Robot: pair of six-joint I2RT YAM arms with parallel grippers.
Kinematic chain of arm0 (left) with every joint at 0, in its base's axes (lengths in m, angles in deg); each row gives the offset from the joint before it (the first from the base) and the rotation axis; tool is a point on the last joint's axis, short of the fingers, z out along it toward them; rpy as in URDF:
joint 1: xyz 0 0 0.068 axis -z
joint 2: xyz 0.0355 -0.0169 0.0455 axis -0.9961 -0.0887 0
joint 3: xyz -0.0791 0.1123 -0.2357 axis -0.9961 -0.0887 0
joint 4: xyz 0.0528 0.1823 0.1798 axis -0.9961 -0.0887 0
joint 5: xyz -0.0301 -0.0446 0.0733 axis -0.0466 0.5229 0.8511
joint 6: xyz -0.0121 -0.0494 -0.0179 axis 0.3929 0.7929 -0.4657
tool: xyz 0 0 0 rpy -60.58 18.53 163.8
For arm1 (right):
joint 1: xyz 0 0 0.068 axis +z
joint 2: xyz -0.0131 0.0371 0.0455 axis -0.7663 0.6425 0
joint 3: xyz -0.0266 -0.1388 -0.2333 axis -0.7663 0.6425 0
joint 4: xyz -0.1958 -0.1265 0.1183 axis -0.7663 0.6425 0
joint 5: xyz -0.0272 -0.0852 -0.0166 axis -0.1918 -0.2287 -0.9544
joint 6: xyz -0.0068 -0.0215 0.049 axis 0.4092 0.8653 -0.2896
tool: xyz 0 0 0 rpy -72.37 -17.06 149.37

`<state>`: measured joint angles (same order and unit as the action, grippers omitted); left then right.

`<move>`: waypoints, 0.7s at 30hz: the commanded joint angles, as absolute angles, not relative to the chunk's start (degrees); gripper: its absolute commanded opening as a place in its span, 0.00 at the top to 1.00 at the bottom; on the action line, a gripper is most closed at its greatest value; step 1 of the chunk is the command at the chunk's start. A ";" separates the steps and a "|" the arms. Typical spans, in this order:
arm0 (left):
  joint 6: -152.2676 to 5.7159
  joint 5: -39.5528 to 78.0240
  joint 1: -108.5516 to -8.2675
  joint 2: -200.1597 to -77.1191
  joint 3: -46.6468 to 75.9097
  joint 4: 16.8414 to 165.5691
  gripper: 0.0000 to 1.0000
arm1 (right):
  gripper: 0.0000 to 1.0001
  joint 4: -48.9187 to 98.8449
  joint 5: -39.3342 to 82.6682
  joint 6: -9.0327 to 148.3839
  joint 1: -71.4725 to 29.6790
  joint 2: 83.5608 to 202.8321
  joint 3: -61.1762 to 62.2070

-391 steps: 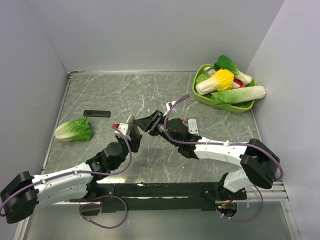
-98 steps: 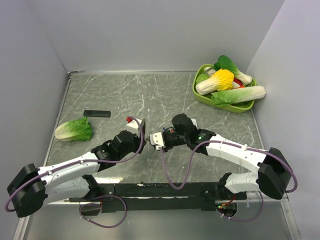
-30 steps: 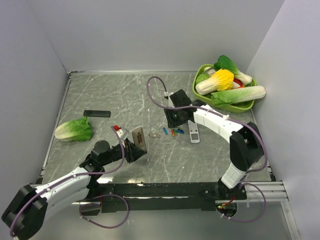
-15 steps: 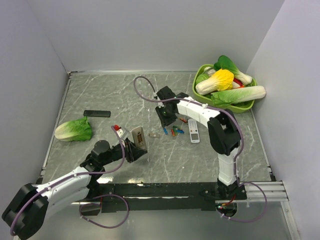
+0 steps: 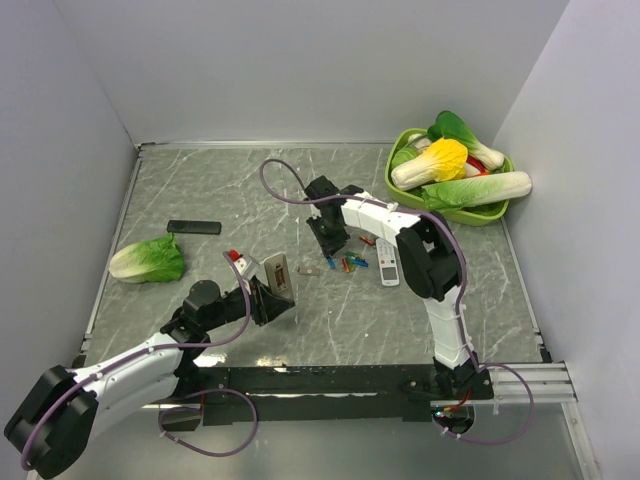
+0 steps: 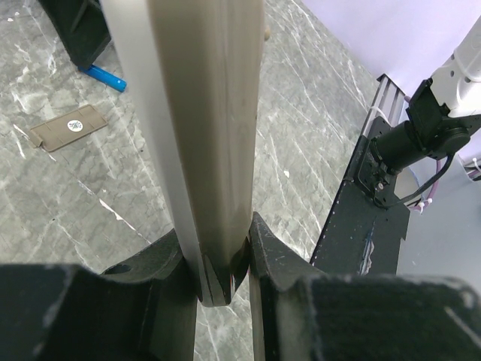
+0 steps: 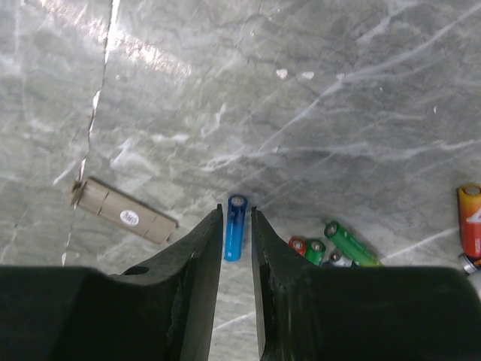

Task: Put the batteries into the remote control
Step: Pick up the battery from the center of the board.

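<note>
Remote control (image 6: 203, 113) sits pinched at one end by left claw (image 6: 223, 248); right claw (image 7: 236, 214) narrowly spread astride blue battery (image 7: 234, 232) lying on surface (image 7: 338, 90); green batteries (image 7: 349, 244) near.

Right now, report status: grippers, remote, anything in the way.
Left gripper shut on remote control, held on end. Right gripper open, fingers astride blue battery, not clamped. Other batteries loose alongside; battery cover off to one side.

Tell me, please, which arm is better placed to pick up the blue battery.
Right. The right pincer straddles the blue battery on the table, jaws slightly apart; the left pincer is shut on the remote control.
</note>
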<state>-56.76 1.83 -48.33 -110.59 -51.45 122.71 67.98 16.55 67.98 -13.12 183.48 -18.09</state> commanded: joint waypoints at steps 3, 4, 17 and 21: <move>-57.52 0.52 -48.52 -110.17 -50.42 126.28 0.98 | 0.73 69.90 14.82 67.53 -12.32 185.69 -21.23; -57.52 0.69 -48.52 -110.08 -50.42 126.19 0.98 | 0.73 69.98 14.73 67.44 -12.23 185.86 -21.23; -57.00 0.95 -48.52 -110.60 -50.16 126.28 0.98 | 1.00 65.25 14.11 67.61 -11.62 178.06 -13.95; -55.94 1.65 -48.52 -111.04 -50.07 126.98 0.99 | 1.00 59.63 14.11 67.26 -11.35 170.15 -6.23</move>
<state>-56.65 1.83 -48.35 -110.76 -51.45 122.73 64.70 14.87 67.96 -11.96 180.22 -11.49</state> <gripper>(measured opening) 0.302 0.036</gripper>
